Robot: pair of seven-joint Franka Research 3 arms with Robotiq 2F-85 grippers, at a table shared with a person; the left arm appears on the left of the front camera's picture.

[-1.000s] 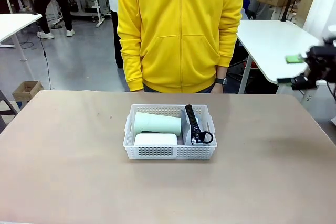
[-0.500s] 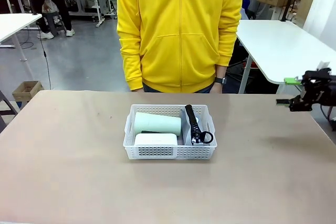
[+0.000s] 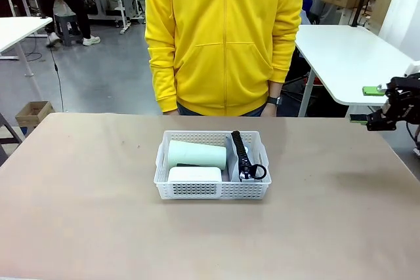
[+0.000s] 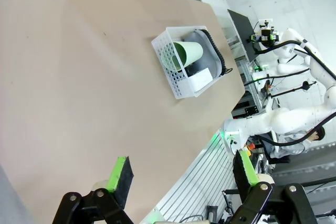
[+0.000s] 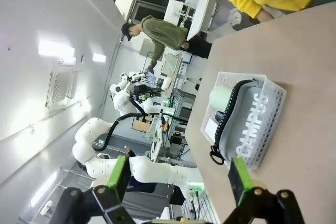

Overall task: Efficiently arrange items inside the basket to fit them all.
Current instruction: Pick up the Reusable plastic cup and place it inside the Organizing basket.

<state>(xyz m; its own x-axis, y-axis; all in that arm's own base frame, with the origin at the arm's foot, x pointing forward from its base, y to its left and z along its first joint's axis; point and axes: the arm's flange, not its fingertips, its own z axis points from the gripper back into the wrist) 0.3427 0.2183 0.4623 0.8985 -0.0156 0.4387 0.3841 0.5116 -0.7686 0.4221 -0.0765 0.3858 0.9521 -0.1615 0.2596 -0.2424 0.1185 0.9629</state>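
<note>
Both grippers, left [image 4: 181, 177] and right [image 3: 375, 105], hang released while the soft grey pouch [image 3: 241, 156], light and squashy, sits wedged in the basket [image 3: 211, 190], best pinched by its loop strap [image 3: 257, 172].

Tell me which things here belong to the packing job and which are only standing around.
Belong to the job:
- basket
- cup, lying on its side in the basket
- white device, in the basket
- grey pouch, on edge in the basket

Only around:
- cardboard box on the floor
- white side table
- watch on the person's wrist
</note>
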